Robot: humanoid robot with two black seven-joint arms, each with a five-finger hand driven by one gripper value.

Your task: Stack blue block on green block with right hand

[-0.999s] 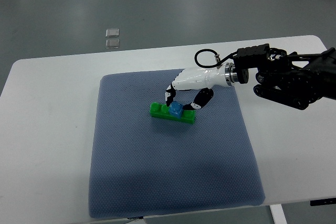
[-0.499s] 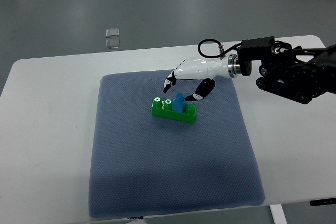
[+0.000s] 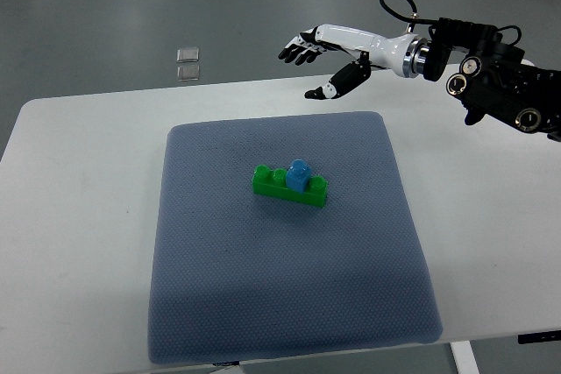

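**Blue block sitting on green block, right hand hanging clear**

Resting on top of the green block [image 3: 289,184], slightly right of its middle: the blue block [image 3: 299,173]. Lying together on the blue-grey mat [image 3: 219,286], a little above its centre and nearer the far edge than the near one. Covering the middle of the white table [image 3: 70,216], with bare margins showing left and right.

Hovering beyond the mat's far edge, toward its far right corner: the right hand [image 3: 329,54], reaching in from the right edge. Fingers [image 3: 296,48] spreading loosely, thumb apart, grasping nothing. Well apart from both blocks.

Lying on the grey floor past the table's far edge: two small clear squares [image 3: 188,62].
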